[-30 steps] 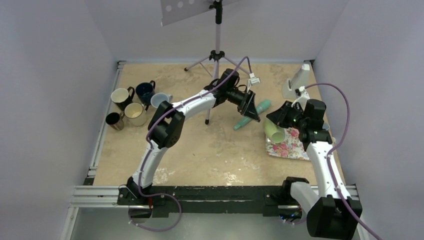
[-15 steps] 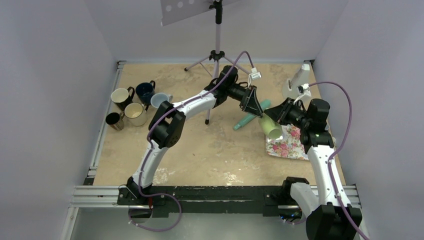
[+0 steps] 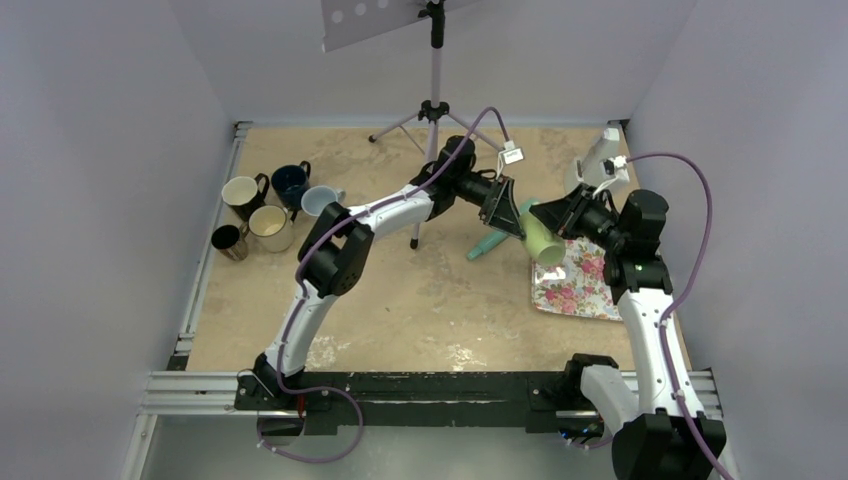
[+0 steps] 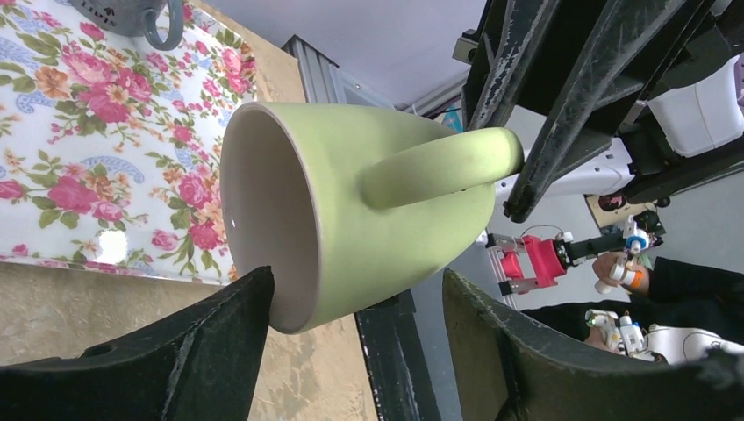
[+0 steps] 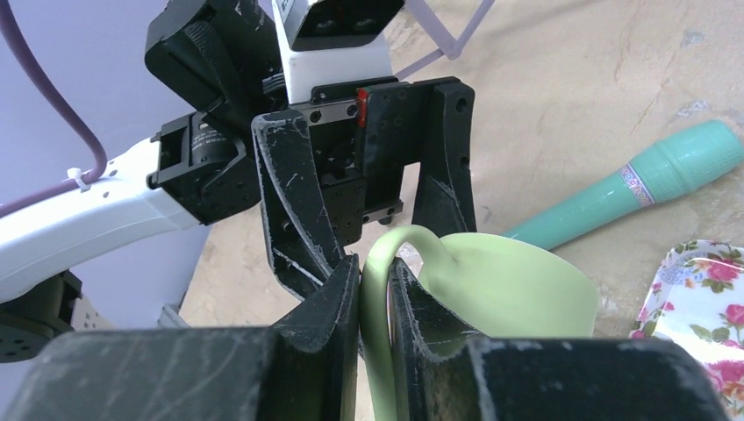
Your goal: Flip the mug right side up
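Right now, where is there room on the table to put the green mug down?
The biggest bare patch is the near middle of the table, between the mug cluster, the floral tray and the arm bases. The tray's near part is bare too. It is crowded around the teal tube, tripod and green mug.

Grey mug [image 4: 114, 13]: cut off, upper left edge. Floral tray [image 5: 693, 289]: cropped, lower right. Teal cylinder [image 5: 640, 189]: left end behind green mug [image 5: 518, 289].
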`<state>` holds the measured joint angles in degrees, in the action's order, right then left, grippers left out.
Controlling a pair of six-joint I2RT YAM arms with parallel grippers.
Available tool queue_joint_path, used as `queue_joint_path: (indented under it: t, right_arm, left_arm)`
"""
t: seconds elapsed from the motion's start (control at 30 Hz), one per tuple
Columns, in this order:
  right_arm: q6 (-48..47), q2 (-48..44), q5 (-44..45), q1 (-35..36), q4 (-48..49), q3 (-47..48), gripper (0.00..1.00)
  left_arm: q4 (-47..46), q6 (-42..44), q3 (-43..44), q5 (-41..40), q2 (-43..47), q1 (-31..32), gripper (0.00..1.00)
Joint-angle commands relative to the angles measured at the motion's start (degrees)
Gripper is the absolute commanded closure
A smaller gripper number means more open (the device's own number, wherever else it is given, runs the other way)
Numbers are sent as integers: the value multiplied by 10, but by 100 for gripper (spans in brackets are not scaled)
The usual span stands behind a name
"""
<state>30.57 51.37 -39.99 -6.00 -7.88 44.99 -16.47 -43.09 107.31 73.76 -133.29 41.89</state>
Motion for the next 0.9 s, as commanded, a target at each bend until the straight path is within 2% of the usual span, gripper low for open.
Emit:
queue_joint_path:
  t: [0.0, 0.1, 0.2, 0.27, 0.37, 0.43, 0.53, 0.6, 0.63, 0.67, 0.7, 0.8, 0.87]
  right_arm:
    - [12, 0, -23, 1, 73, 36, 100]
    - [18, -2, -25, 1, 97, 32, 100]
    - [18, 1, -23, 2, 114, 32, 100]
    - [15, 5, -24, 1, 118, 27, 100]
    - [10, 7, -20, -5, 123, 8, 100]
    - [6, 8, -15, -11, 127, -6, 100]
    - [-25, 13, 10, -14, 93, -11, 100]
    - [-63, 17, 58, -14, 34, -1, 100]
    - [-81, 19, 85, -14, 5, 7, 100]
    - [-95, 19, 113, -14, -21, 14, 90]
    - [-102, 18, 135, -14, -39, 21, 73]
    - [-111, 16, 181, -14, -76, 47, 39]
    - [-111, 18, 232, -14, -103, 69, 27]
  left_arm:
    - [-89, -58, -2, 15, 10, 6, 28]
    - [-184, -142, 0, 19, 4, 10, 36]
    - [-283, -223, -2, 23, -4, 15, 48]
    - [-347, -278, -2, 22, -9, 16, 64]
    - [-366, -305, 0, 25, -7, 16, 99]
    - [-337, -281, -5, 25, 2, 15, 100]
    - [-203, -186, -6, 13, 21, 12, 100]
    - [8, -32, 15, -25, 35, 9, 100]
    - [176, 108, 47, -68, 38, 11, 100]
    - [353, 231, 108, -131, 36, 15, 100]
    - [442, 306, 134, -180, 34, 21, 100]
    - [558, 387, 169, -263, 33, 20, 100]
    - [612, 435, 182, -303, 38, 22, 100]
